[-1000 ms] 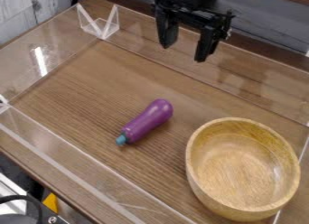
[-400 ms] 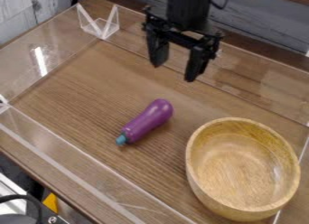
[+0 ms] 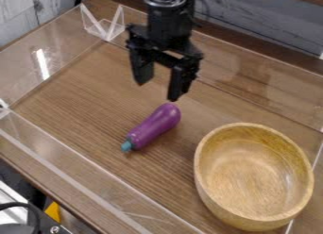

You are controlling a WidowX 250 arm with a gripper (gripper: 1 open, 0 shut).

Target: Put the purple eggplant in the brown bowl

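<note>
Now the hand [image 3: 161,80] hangs over the table [image 3: 89,96], fingers pointing straight down and spread wide, nothing between them; it sits just above and a little behind the eggplant [image 3: 153,126], not touching it. The eggplant lies flat on the wood near the middle, tilted on a diagonal; its fat purple end points up toward the hand, its green stem cap points down-left toward the near edge. The bowl [image 3: 254,175] stands to the right and nearer the camera, close to the eggplant but apart from it; it is empty, so nothing of the task is done yet.

By my reading this is the approach to the pick; the hand is nearly lined up but hovers off the eggplant's upper end rather than over its middle. The next move calls for a small shift toward the camera, so the fingers straddle the thick part of the body; then a straight drop and a close. The fingers look set roughly across the eggplant's long axis, though I cannot tell how exactly. The skin is glossy and rounded; I would guess a grip too near either end could squirt it out sideways. Clear plastic walls [image 3: 38,63] ring the table; the carry to the bowl is short and stays well inside them.
</note>
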